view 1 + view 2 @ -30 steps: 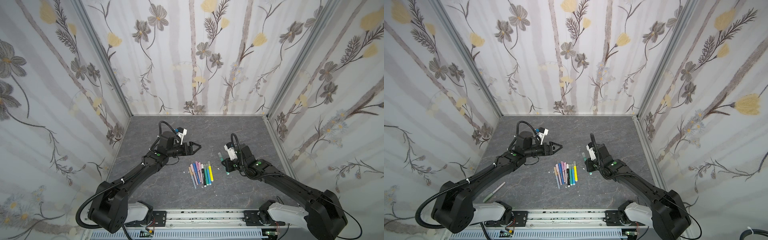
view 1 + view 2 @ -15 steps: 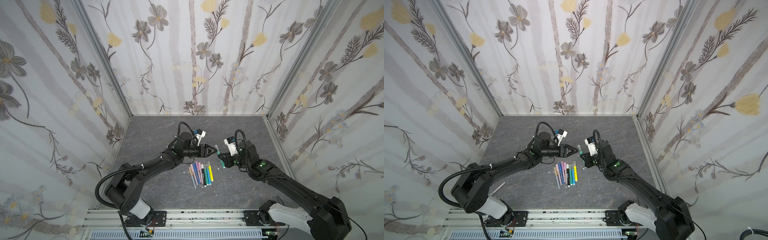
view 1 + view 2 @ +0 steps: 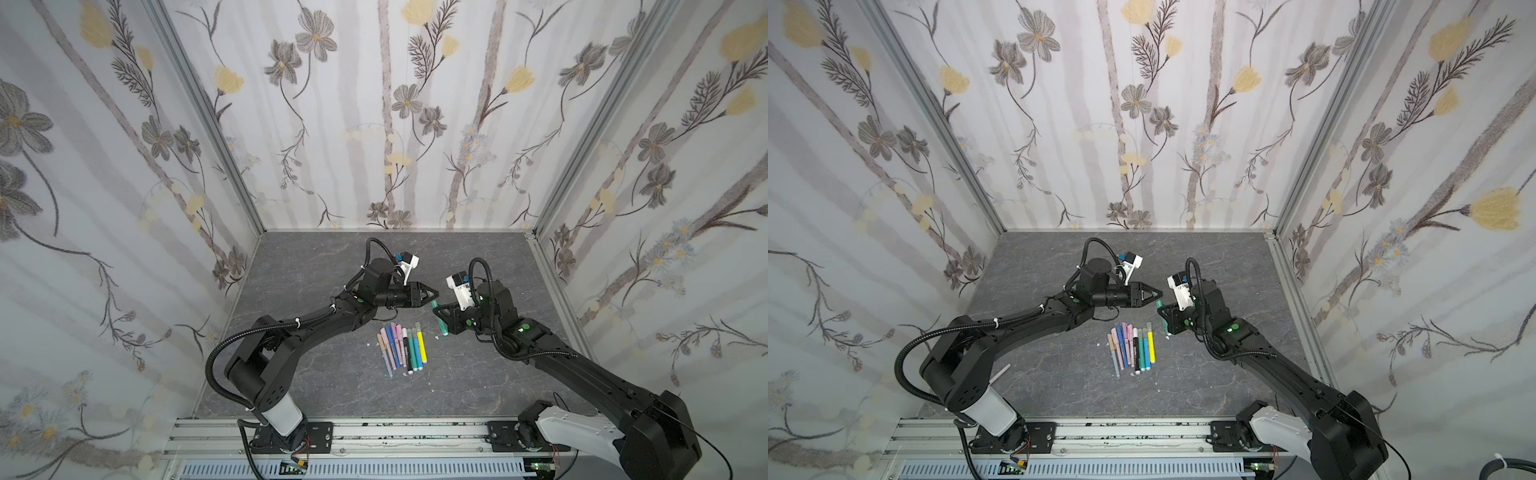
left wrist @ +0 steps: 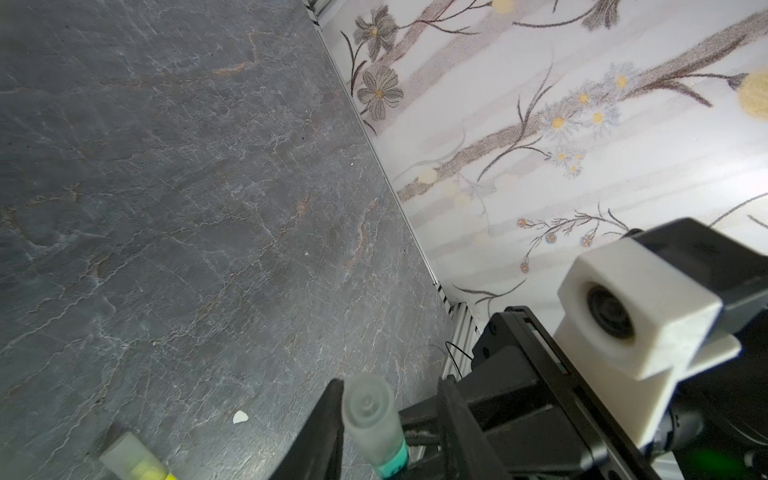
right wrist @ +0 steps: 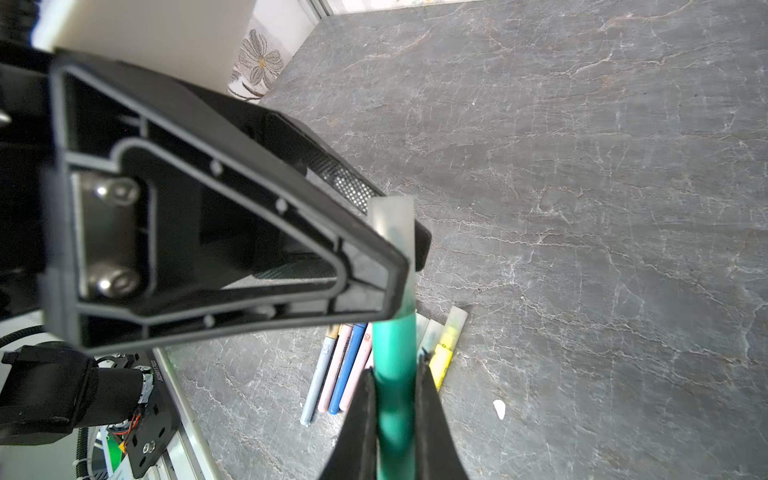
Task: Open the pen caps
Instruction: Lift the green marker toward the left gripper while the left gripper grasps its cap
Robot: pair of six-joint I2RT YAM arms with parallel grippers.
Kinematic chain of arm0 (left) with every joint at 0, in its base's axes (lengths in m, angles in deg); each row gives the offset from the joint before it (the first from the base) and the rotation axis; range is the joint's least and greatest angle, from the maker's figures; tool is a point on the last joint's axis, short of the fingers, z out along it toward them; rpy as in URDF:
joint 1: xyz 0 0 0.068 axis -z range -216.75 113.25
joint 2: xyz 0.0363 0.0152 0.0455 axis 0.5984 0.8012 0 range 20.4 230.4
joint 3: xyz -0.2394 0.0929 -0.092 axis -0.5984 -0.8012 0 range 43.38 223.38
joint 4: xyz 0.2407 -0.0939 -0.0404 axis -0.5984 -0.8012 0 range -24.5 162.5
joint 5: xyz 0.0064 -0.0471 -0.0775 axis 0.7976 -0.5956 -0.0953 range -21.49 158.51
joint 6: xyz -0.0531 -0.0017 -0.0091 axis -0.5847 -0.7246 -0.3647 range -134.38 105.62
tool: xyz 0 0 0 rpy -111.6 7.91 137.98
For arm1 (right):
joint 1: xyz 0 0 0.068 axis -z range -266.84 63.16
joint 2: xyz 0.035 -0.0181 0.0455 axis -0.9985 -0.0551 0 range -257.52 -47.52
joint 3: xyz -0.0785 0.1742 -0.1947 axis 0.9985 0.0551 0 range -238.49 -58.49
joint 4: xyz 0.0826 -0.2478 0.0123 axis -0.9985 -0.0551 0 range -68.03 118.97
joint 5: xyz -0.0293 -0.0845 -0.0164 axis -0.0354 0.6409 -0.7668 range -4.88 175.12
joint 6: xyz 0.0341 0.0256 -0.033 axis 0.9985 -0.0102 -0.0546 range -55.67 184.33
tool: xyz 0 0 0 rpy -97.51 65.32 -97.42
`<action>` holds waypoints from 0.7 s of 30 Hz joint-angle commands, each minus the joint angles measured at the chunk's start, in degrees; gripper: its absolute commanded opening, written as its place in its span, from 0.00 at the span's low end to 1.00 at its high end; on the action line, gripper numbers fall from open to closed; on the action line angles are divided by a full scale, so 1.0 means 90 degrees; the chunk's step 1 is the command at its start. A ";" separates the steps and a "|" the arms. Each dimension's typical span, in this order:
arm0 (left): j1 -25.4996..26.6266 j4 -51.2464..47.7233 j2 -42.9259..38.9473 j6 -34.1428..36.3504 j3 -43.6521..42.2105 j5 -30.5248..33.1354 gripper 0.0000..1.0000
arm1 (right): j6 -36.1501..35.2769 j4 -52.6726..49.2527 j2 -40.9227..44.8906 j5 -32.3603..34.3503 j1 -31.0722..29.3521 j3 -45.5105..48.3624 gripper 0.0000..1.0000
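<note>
While left arm [image 3: 316, 328] stretches level, right end effector [image 5: 395, 388] grips pen [image 5: 395, 345]

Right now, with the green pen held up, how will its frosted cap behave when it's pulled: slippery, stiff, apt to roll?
Probably stiff: the frosted cap looks like hard moulded plastic on the green pen. Maybe slippery: it is smooth and round between the flat fingers of the left hand. If dropped, it would likely roll on the flat table.
</note>
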 commanded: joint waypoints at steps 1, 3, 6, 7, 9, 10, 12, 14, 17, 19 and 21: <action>-0.0003 0.0074 0.0015 0.0061 0.0027 0.0064 0.32 | 0.0053 0.0282 -0.0039 -0.0082 -0.0002 -0.0045 0.02; 0.0005 0.0086 0.0024 0.0061 0.0002 0.0044 0.30 | 0.0086 0.0302 -0.0049 -0.0073 0.0001 -0.0045 0.02; -0.0005 0.0119 0.0011 0.0061 -0.0036 0.0022 0.29 | 0.0107 0.0346 -0.0074 -0.0059 0.0001 -0.0050 0.02; 0.0005 0.0132 0.0012 0.0061 -0.0038 0.0005 0.28 | 0.0111 0.0363 -0.0090 -0.0062 0.0000 -0.0055 0.02; 0.0003 0.0141 0.0020 0.0070 -0.0036 -0.0025 0.25 | 0.0134 0.0364 -0.0126 -0.0051 -0.0003 -0.0077 0.02; -0.0002 0.0142 0.0031 0.0077 -0.0033 -0.0031 0.23 | 0.0136 0.0367 -0.0131 -0.0058 0.0006 -0.0084 0.02; -0.0005 0.0141 0.0040 0.0092 -0.0015 -0.0065 0.17 | 0.0144 0.0374 -0.0160 -0.0072 0.0002 -0.0101 0.02; -0.0004 0.0142 0.0050 0.0090 -0.0010 -0.0064 0.13 | 0.0136 0.0367 -0.0187 -0.0098 -0.0001 -0.0104 0.02; -0.0006 0.0137 0.0052 0.0107 -0.0006 -0.0071 0.06 | 0.0136 0.0343 -0.0200 -0.0096 0.0002 -0.0104 0.02; -0.0015 0.0119 0.0058 0.0119 -0.0006 -0.0067 0.01 | 0.0119 0.0314 -0.0186 -0.0095 0.0005 -0.0104 0.02; -0.0024 0.0104 0.0057 0.0114 -0.0006 -0.0066 0.00 | 0.0098 0.0276 -0.0181 -0.0119 -0.0003 -0.0100 0.05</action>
